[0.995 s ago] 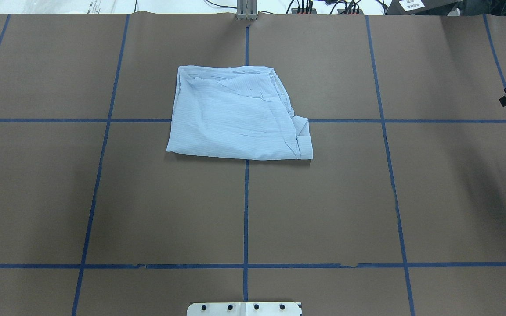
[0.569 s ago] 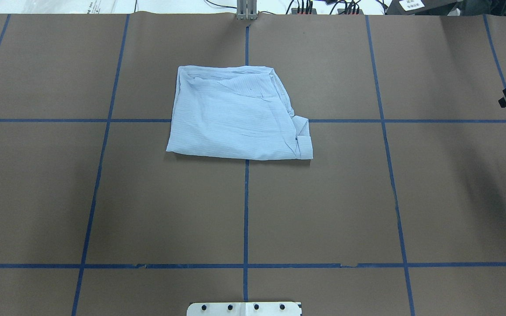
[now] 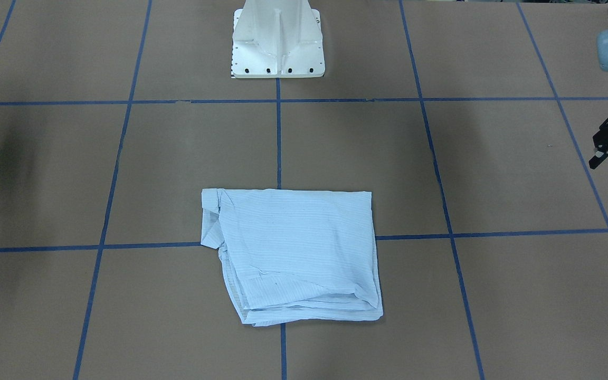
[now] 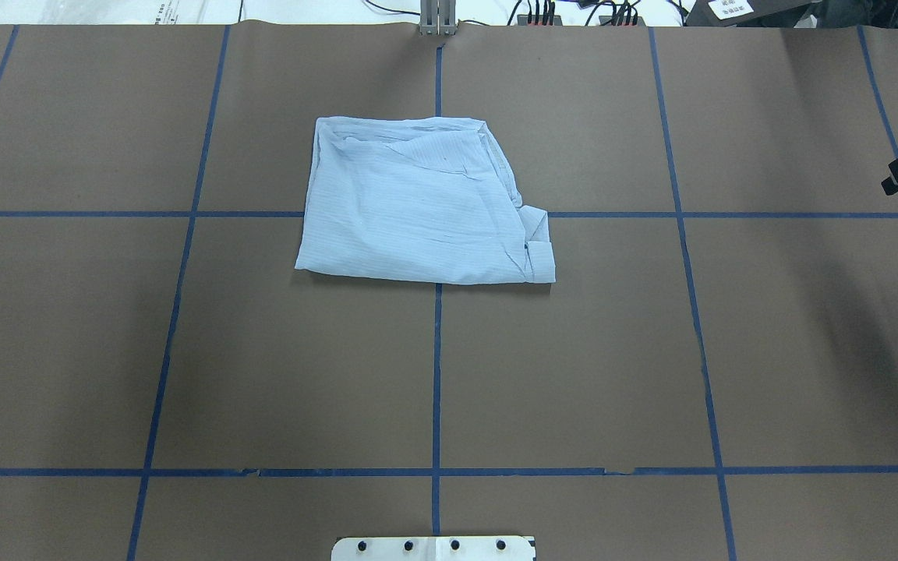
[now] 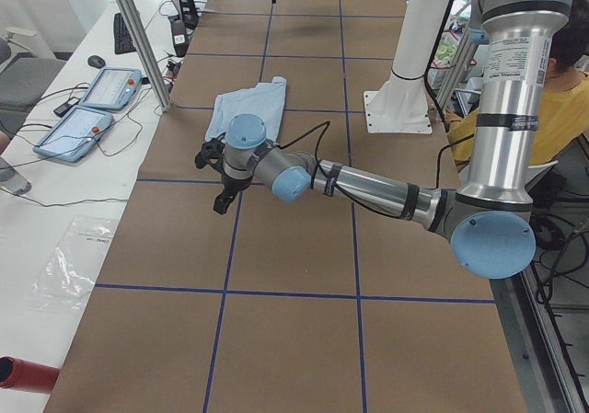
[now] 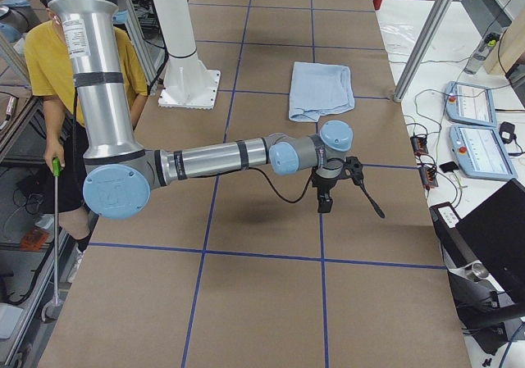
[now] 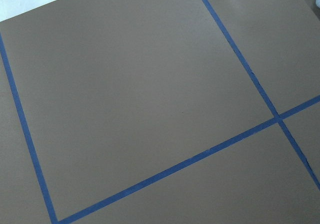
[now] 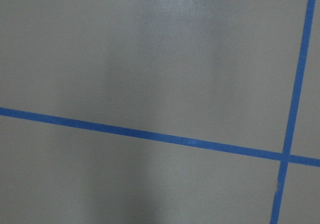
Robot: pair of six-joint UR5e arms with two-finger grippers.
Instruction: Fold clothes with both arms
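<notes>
As one stands behind the robot and looks from the left side of the table (image 4: 574, 374) to the right, the left arm (image 5: 368, 188) comes first. It reaches low over the brown paper cover, far out toward the left end. The left gripper (image 5: 213, 181) hangs above the paper with its two black fingers spread apart, and nothing is between them.

In the middle, on the far half from the robot, lies the shirt (image 4: 426, 202). It is folded into a flat, nearly square packet of light-blue striped cloth. It sits on the crossing of two blue tape lines (image 4: 436, 374), with some loose edges (perhaps the collar or a cuff, I cannot tell which) sticking out at its right near corner. Neither gripper touches it; both are well apart from it.

At the right end, the right arm (image 6: 213, 159) is stretched out in the same low manner. The right gripper (image 6: 351, 206) is above the paper, its fingers also wide apart and holding nothing.
</notes>
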